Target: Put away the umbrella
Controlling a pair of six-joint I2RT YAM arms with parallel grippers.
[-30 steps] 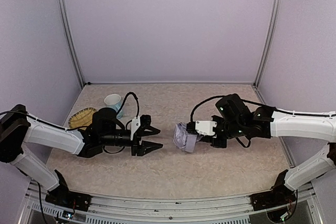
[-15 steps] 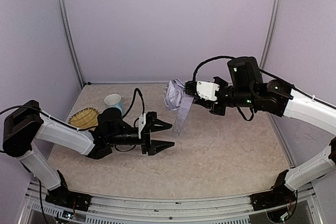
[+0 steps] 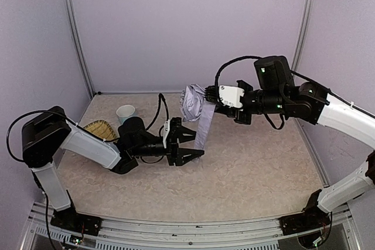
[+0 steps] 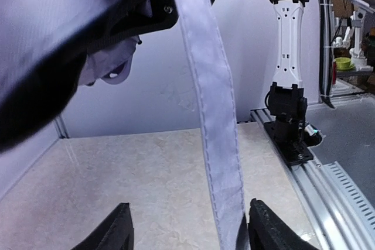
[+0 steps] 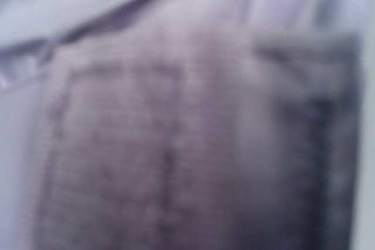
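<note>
Above the middle of the table (image 3: 263,162), the right gripper (image 3: 210,99) pinched the bundled umbrella (image 3: 192,105) aloft so its closure strap (image 3: 203,126) hung free between the spread jaws of the left gripper (image 3: 193,144), seemingly poised to catch it for wrapping.

The umbrella (image 3: 193,102) is soft woven cloth, pale lavender and matt, crumpled into loose folds. Its strap (image 4: 214,121) is the same cloth, lying flat, with a fine line of stitching down each edge. From the right wrist view, a stitched patch (image 5: 135,144) on the fabric looks coarser and rough-grained, though it is blurred. The left gripper (image 3: 197,144) has fingers (image 4: 120,235) of matt black plastic. The arm shells (image 3: 88,147) are smooth white plastic with a slight gloss. The tabletop (image 3: 252,168) is speckled beige, stone-like, with a faint sheen. The dish (image 3: 96,128) looks woven, like straw. The corner posts (image 3: 76,33) are pale brushed metal.
</note>
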